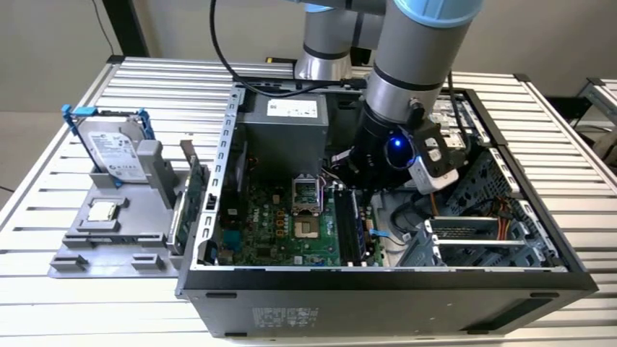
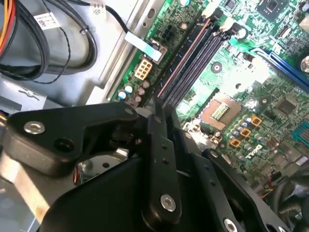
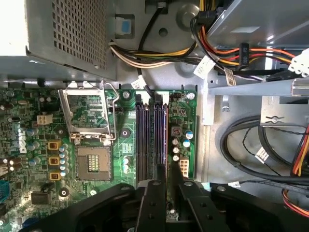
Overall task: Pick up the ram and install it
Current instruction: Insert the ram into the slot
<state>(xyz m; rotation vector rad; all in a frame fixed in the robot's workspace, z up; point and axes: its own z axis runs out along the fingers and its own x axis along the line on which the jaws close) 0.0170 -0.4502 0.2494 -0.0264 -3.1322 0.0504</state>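
The ram is a long dark blue stick standing on edge in the black slots of the green motherboard, inside the open computer case. In both wrist views it runs edge-on along the slots as a thin strip. My gripper is at one end of the stick, its black fingers close together on either side of it. In the exterior view the arm's wrist hangs over that end and hides the fingertips.
The open CPU socket lies beside the slots. A grey power supply and bundled cables sit past the slots' far end. A drive cage fills the case's right side. Outside the case stand a green card and a hard drive.
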